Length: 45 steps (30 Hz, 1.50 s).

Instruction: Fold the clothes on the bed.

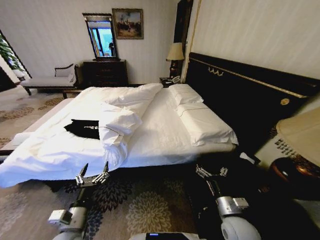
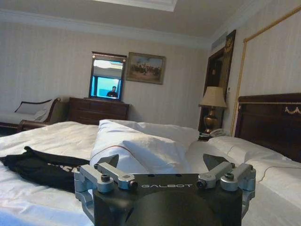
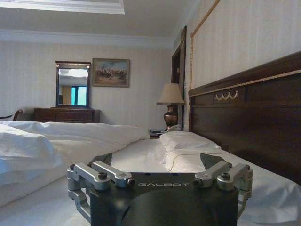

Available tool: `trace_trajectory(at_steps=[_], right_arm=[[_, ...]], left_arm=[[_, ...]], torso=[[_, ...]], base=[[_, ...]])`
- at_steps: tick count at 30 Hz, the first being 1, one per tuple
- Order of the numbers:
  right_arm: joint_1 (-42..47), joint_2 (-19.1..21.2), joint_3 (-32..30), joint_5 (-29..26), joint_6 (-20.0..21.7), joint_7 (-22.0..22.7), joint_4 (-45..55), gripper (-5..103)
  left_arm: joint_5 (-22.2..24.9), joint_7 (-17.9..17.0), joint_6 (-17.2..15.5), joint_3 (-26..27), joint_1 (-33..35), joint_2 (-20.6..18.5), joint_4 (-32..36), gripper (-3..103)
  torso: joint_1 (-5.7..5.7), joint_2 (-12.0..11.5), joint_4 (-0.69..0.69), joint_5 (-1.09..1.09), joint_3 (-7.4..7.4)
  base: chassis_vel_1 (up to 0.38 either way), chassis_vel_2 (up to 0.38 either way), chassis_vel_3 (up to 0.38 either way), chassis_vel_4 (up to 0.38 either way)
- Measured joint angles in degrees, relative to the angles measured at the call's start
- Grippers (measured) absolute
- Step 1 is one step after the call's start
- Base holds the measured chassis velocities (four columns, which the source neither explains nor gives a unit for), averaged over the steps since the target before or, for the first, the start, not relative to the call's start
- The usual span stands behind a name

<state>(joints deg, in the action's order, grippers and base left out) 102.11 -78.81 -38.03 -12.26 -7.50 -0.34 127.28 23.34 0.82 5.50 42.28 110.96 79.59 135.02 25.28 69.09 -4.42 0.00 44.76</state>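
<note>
t-shirt (image 1: 84, 128) beyond spread left tool (image 1: 92, 171)

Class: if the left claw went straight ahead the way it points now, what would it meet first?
Probably the bunched white duvet at the near edge of the bed; the left claw points there, the black T-shirt slightly aside.

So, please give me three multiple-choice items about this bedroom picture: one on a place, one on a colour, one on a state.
1. Where does the black short-sleeved T-shirt lie?
A. on the carpet
B. on the large white-sheeted bed, toward the robot's left
C. on the pillows

2. What colour is the bed's wooden headboard?
A. dark
B. white
C. pale grey

3. How are the left gripper and right gripper?
A. both shut on fabric
B. one holds the shirt
C. both open, holding nothing

Answers: 1 B, the shirt rests on the sheet there. 2 A, dark wood with gold ornament. 3 C, their fingers are spread before the bed's edge.
</note>
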Motion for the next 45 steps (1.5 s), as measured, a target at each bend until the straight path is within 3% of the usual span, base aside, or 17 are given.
trace_trajectory(at_steps=[14, 19, 45], right_arm=[[0.3, -0.1, 0.3, -1.3, -0.1, 0.3, 0.3, 100], [0.9, -0.3, 1.0, -4.4, 0.3, 0.6, 0.7, 100], [0.9, -0.1, 1.5, -4.6, -0.2, 0.5, 0.9, 100]], left_arm=[[-0.4, 0.5, 0.4, 0.0, 0.1, 0.4, 0.0, 100], [-0.4, 0.6, 0.6, 0.3, 0.3, 0.5, 0.0, 100], [-0.6, 1.5, 0.9, 0.9, 0.1, 0.8, 0.1, 100]], torso=[[0.0, 0.0, 0.0, 0.0, 0.0], [0.0, 0.0, 0.0, 0.0, 0.0], [0.01, 0.0, 0.0, 0.0, 0.0]], base=[[-0.122, 0.129, 0.123, -0.122], [-0.123, 0.128, 0.128, -0.118], [-0.122, 0.122, 0.128, -0.124]])
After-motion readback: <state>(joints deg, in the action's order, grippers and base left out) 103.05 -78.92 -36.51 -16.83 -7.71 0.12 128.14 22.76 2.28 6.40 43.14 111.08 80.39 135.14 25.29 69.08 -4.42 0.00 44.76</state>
